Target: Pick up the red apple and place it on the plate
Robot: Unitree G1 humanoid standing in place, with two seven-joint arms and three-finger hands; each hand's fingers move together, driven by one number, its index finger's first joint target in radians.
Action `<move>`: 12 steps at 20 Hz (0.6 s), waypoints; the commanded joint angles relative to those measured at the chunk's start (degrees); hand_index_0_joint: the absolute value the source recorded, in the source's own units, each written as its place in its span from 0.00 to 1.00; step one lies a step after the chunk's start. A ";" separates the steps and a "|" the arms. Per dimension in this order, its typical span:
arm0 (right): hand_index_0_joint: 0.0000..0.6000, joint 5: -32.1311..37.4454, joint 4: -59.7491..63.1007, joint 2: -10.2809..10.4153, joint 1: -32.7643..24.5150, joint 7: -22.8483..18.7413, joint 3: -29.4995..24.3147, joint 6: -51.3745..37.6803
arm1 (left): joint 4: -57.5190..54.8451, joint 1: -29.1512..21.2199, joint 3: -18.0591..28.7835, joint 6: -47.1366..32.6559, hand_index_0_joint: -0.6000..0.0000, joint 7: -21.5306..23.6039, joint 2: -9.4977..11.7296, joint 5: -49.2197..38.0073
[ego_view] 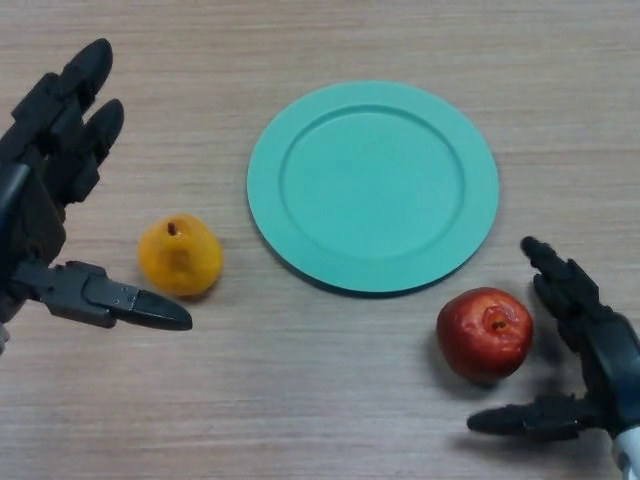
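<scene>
You are looking down at a pale wood-grain surface (330,420) that fills the whole head view. The largest thing on it is the teal plate (373,186), round, with a raised rim, lying flat a little right of centre toward the far side; nothing rests on it.

Next in size is your left hand (45,190), which comes in from the left edge. Its fingers (88,95) stretch away toward the far side and its thumb (125,300) points right across the surface, so the hand is spread wide and holds nothing. The thumb tip lies just below the yellow-orange fruit without clearly touching it.

Your right hand (595,340) sits in the near right corner. Its fingers (555,270) reach up behind the red apple and its thumb (520,418) lies out toward the left below it, so the hand is spread around the apple with a gap on each side; nothing is gripped.

The red apple (485,333) stands on the surface stem up, just off the plate's near right rim and apart from it, between the right hand's fingers and thumb.

The yellow-orange fruit (180,256), stem up, sits to the left of the plate, near it but not touching.
</scene>
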 commanded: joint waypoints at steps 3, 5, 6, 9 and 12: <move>1.00 -6.12 -3.39 -1.35 -1.84 0.28 0.21 7.24 | -3.86 -1.36 5.98 -2.57 1.00 4.22 1.76 -4.37; 1.00 -6.22 -7.19 -1.80 -3.54 2.73 -0.42 10.57 | -2.03 -1.60 6.34 -4.47 1.00 4.93 2.10 -4.32; 1.00 -5.21 -10.09 -2.13 -5.62 4.53 -1.19 13.29 | -0.84 -1.43 6.52 -6.01 1.00 5.76 2.23 -3.82; 1.00 -2.59 -14.44 -2.54 -10.19 6.50 -2.01 16.91 | 0.16 -0.83 6.84 -7.39 1.00 6.71 2.20 -4.46; 1.00 -1.37 -10.64 -1.88 -20.83 5.77 -0.10 15.76 | -0.42 -1.00 6.57 -7.30 1.00 7.71 2.12 -4.10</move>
